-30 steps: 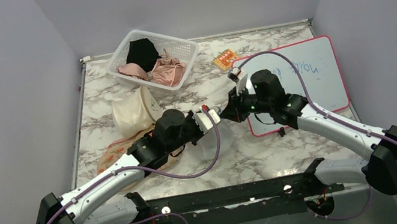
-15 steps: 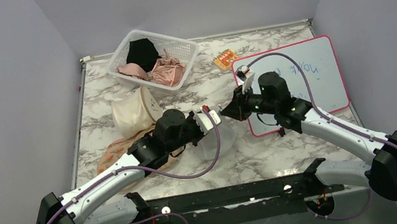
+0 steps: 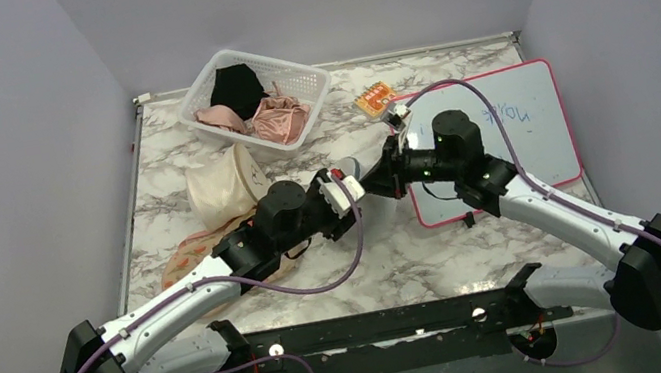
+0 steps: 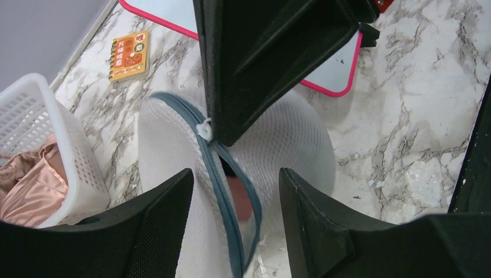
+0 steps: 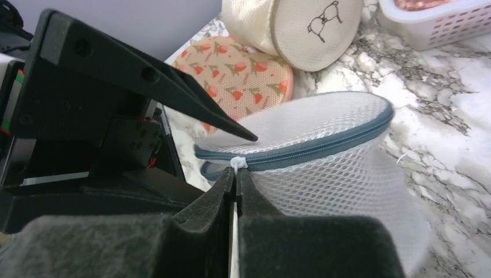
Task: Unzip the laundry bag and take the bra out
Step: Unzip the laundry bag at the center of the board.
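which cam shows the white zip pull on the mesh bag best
Right wrist view: the small white zip pull sits centre frame, pinched by the right end effector on the round white mesh laundry bag. The left wrist view shows it smaller, beside that end effector's tip. In the top view it is lost between the arms.

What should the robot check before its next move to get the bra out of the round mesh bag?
1. Grip of the right gripper on the zip pull: ok, it is shut on it.
2. Hold of the left gripper on the laundry bag: not ok, its jaws stand apart, one finger on each side of the zip.
3. The zip open all the way round: not ok, only a part gapes.
4. Bra in sight: cannot tell, though something pink shows in the gap.
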